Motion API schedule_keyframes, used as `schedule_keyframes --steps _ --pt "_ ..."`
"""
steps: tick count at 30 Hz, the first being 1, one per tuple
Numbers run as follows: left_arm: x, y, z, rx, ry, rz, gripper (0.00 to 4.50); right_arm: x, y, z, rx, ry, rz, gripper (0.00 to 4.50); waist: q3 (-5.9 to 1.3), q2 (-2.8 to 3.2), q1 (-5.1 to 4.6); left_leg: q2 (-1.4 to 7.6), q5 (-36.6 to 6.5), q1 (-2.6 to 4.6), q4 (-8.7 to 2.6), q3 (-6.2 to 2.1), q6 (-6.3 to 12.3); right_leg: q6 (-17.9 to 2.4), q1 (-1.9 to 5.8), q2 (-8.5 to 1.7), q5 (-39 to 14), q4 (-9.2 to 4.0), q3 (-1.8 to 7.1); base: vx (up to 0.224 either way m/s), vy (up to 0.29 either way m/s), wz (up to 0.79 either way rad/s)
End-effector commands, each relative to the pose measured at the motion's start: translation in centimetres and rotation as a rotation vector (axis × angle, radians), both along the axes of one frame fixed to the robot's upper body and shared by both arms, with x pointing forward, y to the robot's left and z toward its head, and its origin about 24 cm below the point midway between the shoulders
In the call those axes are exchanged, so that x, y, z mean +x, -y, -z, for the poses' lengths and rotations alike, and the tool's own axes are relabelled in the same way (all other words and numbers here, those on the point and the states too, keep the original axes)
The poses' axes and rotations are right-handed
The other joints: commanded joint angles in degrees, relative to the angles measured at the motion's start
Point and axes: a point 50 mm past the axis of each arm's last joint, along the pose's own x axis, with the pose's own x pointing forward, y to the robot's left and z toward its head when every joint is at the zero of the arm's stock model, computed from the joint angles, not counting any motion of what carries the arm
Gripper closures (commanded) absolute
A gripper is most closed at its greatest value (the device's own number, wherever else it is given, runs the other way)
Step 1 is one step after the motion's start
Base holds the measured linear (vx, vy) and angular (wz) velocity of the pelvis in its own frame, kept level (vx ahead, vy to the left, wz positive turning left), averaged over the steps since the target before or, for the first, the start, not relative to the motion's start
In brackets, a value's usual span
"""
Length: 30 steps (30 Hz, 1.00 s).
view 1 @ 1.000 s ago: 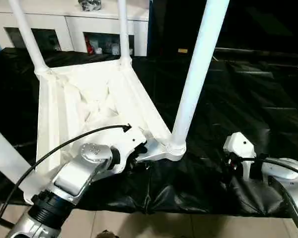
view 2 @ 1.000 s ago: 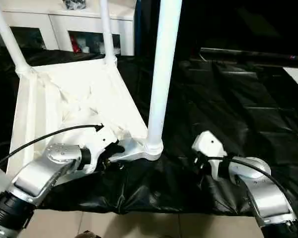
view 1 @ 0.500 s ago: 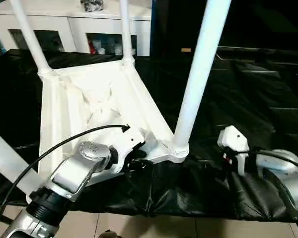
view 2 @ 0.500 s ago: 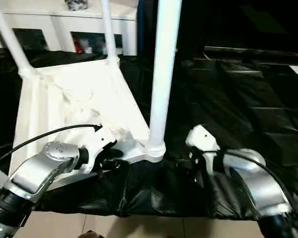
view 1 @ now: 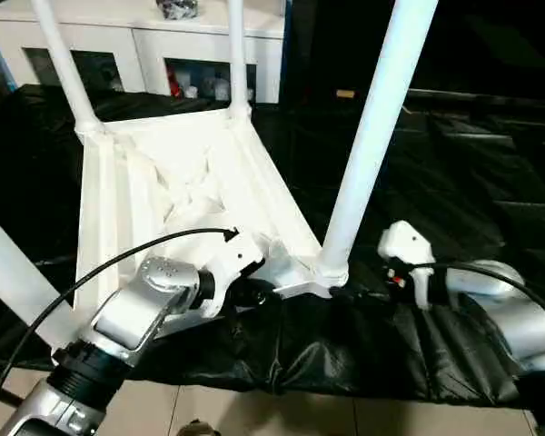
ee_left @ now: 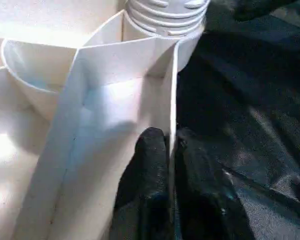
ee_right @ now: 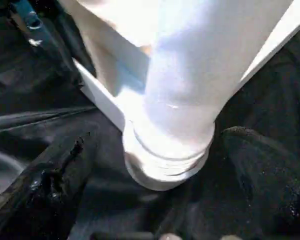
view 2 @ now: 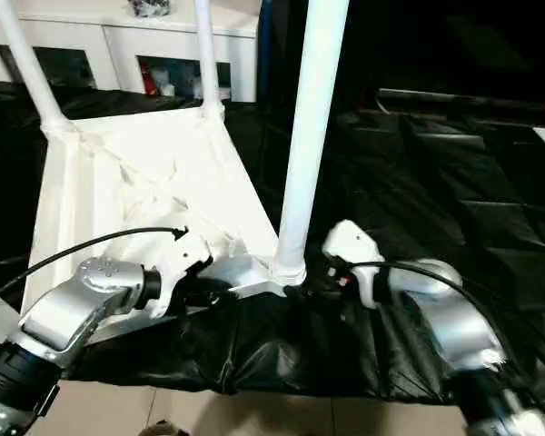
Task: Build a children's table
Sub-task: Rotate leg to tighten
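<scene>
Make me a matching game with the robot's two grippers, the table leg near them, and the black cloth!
Things:
1. left gripper
2. right gripper
3. near leg
4. black cloth

States:
A. stands upright in a corner socket
B. open, fingers either side of the leg's base
C. spread under the upside-down tabletop
D. pinched shut on the tabletop's rim

Pairs: 1-D, 2-B, 3-A, 4-C
</scene>
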Motion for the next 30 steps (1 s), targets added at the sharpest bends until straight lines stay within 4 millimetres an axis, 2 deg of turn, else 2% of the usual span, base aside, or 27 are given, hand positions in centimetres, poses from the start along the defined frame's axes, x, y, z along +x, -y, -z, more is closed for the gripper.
schedule_keyframes --steps 1,2,4,5,12,14,15,17,18,19,22,23,26,27,28,29,30 --pt "0.1 -0.3 0.5 0.041 -0.004 0.016 4.43 0.4 0.0 0.0 -0.014 0.016 0.002 0.00 -3.49 -0.63 0.16 0.40 -12.27 0.22 -3.80 0.37 1.58 -9.14 2.52 -2.57 -15.89 -4.42 1.55 0.000 0.000 0.00" --pt "0.1 -0.4 0.6 0.050 -0.007 0.031 4.43 0.6 -0.1 0.0 -0.013 0.017 0.004 0.00 -3.48 -1.13 0.15 0.46 -12.30 0.26 -3.80 0.46 1.55 -9.03 2.59 -2.54 -15.90 -4.47 1.58 0.000 0.000 0.00" --pt "0.1 -0.7 0.7 0.064 -0.005 0.051 4.48 0.9 -0.6 0.0 -0.009 0.017 0.003 0.00 -3.49 -0.94 0.16 0.37 -12.70 0.32 -3.83 0.44 1.50 -8.81 2.46 -2.57 -17.07 -4.52 1.58 0.000 0.000 0.00" --pt "0.3 -1.0 0.7 0.066 0.013 0.062 4.48 1.1 -0.9 0.1 -0.003 0.018 0.000 0.00 -3.43 -1.21 0.19 0.37 -12.87 0.31 -3.88 0.45 1.39 -8.34 2.45 -2.56 -17.81 -4.67 1.58 0.000 0.000 0.00" --pt "1.1 -1.4 0.0 0.020 0.085 0.107 4.48 1.4 -1.4 0.5 -0.003 0.024 -0.013 0.00 -3.38 -1.27 0.30 0.47 -14.61 0.38 -4.12 0.30 0.56 -7.52 2.39 -2.76 -20.26 -4.74 1.60 0.000 0.000 0.00" --pt "1.2 -1.7 -0.4 -0.008 0.112 0.165 4.48 1.4 -1.7 0.9 -0.018 0.020 -0.036 0.00 -3.45 -0.61 0.29 0.37 -15.16 0.41 -4.16 0.25 0.23 -7.43 2.29 -2.77 -20.80 -4.89 1.60 0.000 0.000 0.00" --pt "1.3 -2.0 -0.4 -0.014 0.110 0.184 4.48 1.4 -1.9 1.1 -0.025 0.016 -0.046 0.00 -3.44 -0.75 0.30 0.37 -15.38 0.45 -4.15 0.23 0.20 -7.41 2.20 -2.78 -20.98 -5.03 1.56 0.000 0.000 0.00" --pt "1.3 -2.1 -0.4 -0.017 0.105 0.194 4.48 1.4 -2.0 1.3 -0.030 0.013 -0.053 0.00 -3.51 -0.62 0.23 0.48 -15.99 0.62 -4.20 0.24 -0.14 -8.19 2.18 -2.74 -19.55 -4.78 1.65 0.000 0.000 0.00" --pt "1.4 -2.3 -0.3 -0.021 0.096 0.197 4.48 1.6 -2.3 1.4 -0.034 0.021 -0.051 0.00 -3.52 -0.33 0.20 0.50 -16.18 0.68 -4.23 0.22 -0.26 -8.51 2.17 -2.71 -19.04 -4.68 1.65 0.000 0.000 0.00" --pt "1.4 -2.4 -0.2 -0.021 0.084 0.196 4.48 1.9 -2.7 1.5 -0.032 0.028 -0.042 0.00 -3.62 -0.57 0.13 0.53 -16.16 0.67 -4.19 0.25 -0.34 -9.27 2.21 -2.73 -17.73 -4.45 1.64 0.000 0.000 0.00" --pt "1.5 -2.5 -0.2 -0.020 0.076 0.193 4.48 2.2 -3.0 1.6 -0.026 0.032 -0.034 0.00 -3.54 -0.42 0.08 0.56 -16.26 0.71 -4.28 0.23 -0.53 -9.80 2.23 -2.71 -17.52 -4.38 1.64 0.000 0.000 0.00" --pt "1.6 -2.5 -0.1 -0.023 0.072 0.191 4.50 2.4 -3.3 1.6 -0.013 0.031 -0.031 0.30 -3.53 -0.64 0.13 0.61 -16.33 0.76 -4.26 0.26 -0.50 -9.83 2.23 -2.71 -17.41 -4.40 1.65 0.000 0.000 0.00" --pt "1.7 -2.7 0.0 -0.042 0.060 0.180 4.50 3.0 -4.3 1.8 0.022 0.024 -0.037 0.43 -3.46 -0.72 0.03 0.55 -16.94 0.71 -4.30 0.23 -0.53 -9.45 2.17 -2.90 -19.53 -4.53 1.64 0.000 0.000 0.00" --pt "1.7 -2.7 0.1 -0.049 0.055 0.178 4.50 3.0 -4.5 1.9 0.031 0.019 -0.043 0.57 -3.36 -1.41 -0.07 0.46 -16.71 0.43 -4.36 0.16 -0.35 -9.04 2.38 -2.97 -20.64 -4.44 1.58 0.000 0.000 0.00" --pt "1.7 -2.8 0.1 -0.053 0.052 0.171 4.50 3.1 -4.8 2.0 0.031 0.011 -0.052 0.72 -3.39 -1.23 -0.04 0.47 -16.59 0.40 -4.44 0.12 -0.45 -8.81 2.45 -3.08 -21.24 -4.51 1.59 0.000 0.000 0.00" --pt "1.7 -2.8 0.1 -0.053 0.052 0.171 4.50 3.1 -4.8 2.0 0.031 0.011 -0.052 0.72 -3.32 -1.44 -0.11 0.52 -16.69 0.43 -4.46 0.16 -0.43 -8.53 2.33 -3.07 -21.88 -4.66 1.60 0.000 0.000 0.00" --pt "1.7 -2.9 0.1 -0.054 0.049 0.165 4.50 3.1 -4.9 2.2 0.029 0.005 -0.060 0.81 -3.30 -1.28 -0.11 0.58 -17.00 0.66 -4.44 0.13 -0.49 -8.30 2.20 -3.07 -22.53 -4.70 1.66 0.000 0.000 0.00"
